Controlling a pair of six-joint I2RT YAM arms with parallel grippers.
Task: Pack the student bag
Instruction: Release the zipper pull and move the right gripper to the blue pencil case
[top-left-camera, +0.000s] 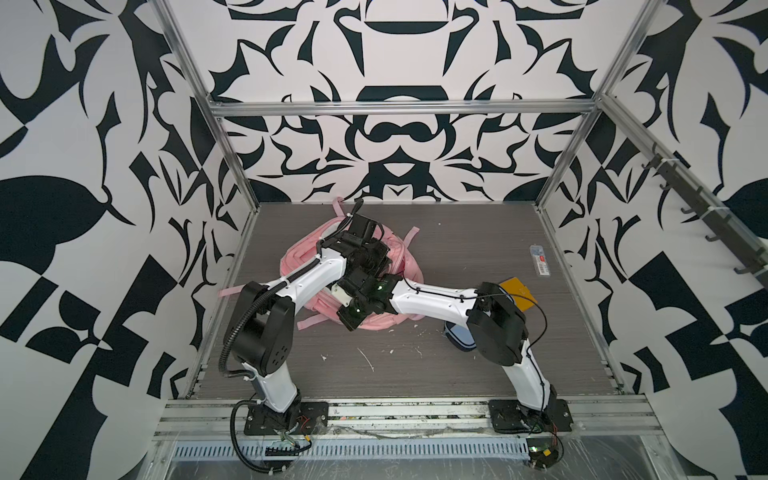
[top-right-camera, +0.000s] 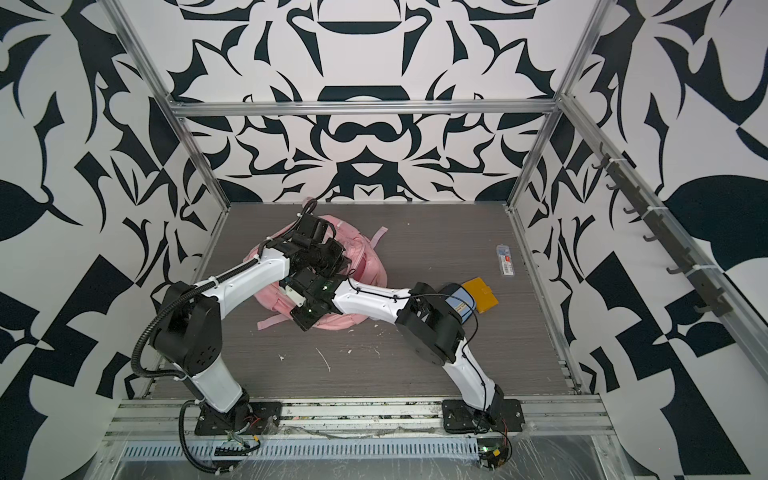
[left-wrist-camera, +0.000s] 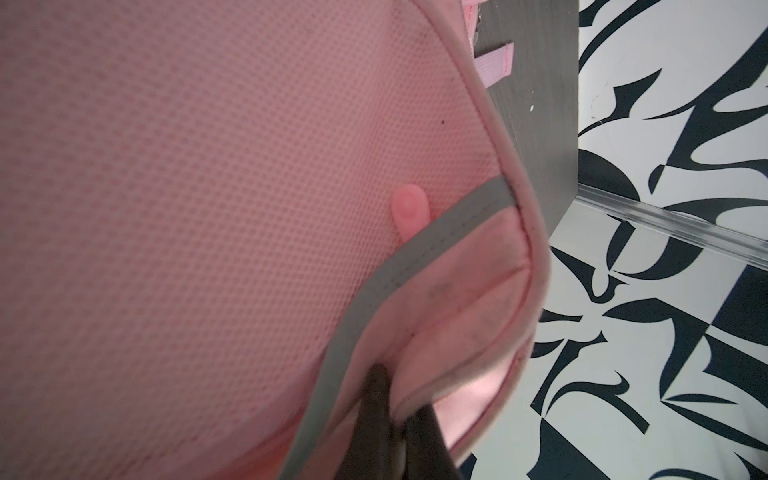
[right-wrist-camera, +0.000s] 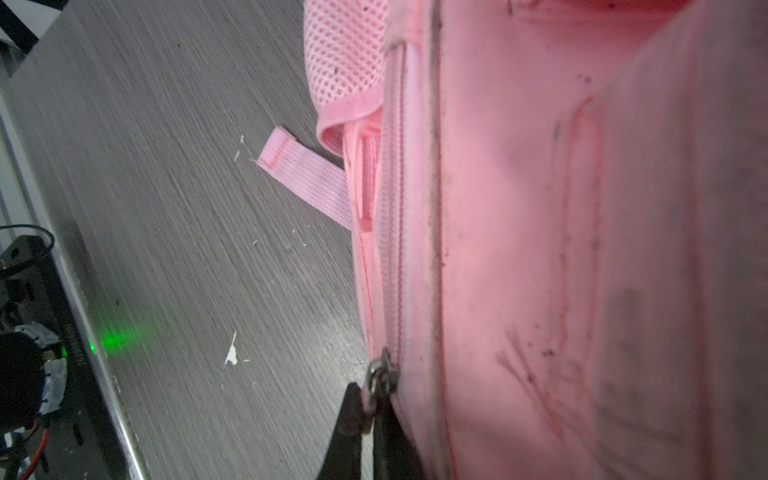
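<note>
Right gripper (right-wrist-camera: 371, 409): black jaws pinched together on the zip pull (right-wrist-camera: 380, 376), a small metal slider with a pink tab, on the side of the student bag (right-wrist-camera: 540, 249), a large pink fabric backpack. The stretch of pink zip in view beyond the slider looks closed. A pink mesh side pocket (right-wrist-camera: 345, 62) and a loose end of pink webbing strap (right-wrist-camera: 307, 178) sit just beside that zip; the strap end lies flat on the table.

Left gripper (left-wrist-camera: 399, 419): jaws together, clamped on a fold of the bag's pink fabric just beside a grey reflective strip (left-wrist-camera: 415, 257). The pink mesh back panel (left-wrist-camera: 208, 208) fills most of that wrist view.

In both top views the bag (top-left-camera: 405, 262) (top-right-camera: 368, 264) lies on the grey wood-grain table (top-left-camera: 457, 232), left of the middle and toward the back wall. Both wrists meet over it, and straps trail off its edges.

On the right side of the table, well apart from the bag:
- a flat yellow-orange rectangular item (top-right-camera: 480, 295)
- touching it, a light-blue and navy pencil case (top-right-camera: 459, 297), partly hidden by the right arm
- farther back, a clear plastic packet with a red label (top-right-camera: 507, 259)

White flecks (right-wrist-camera: 230, 353) dot the tabletop.
</note>
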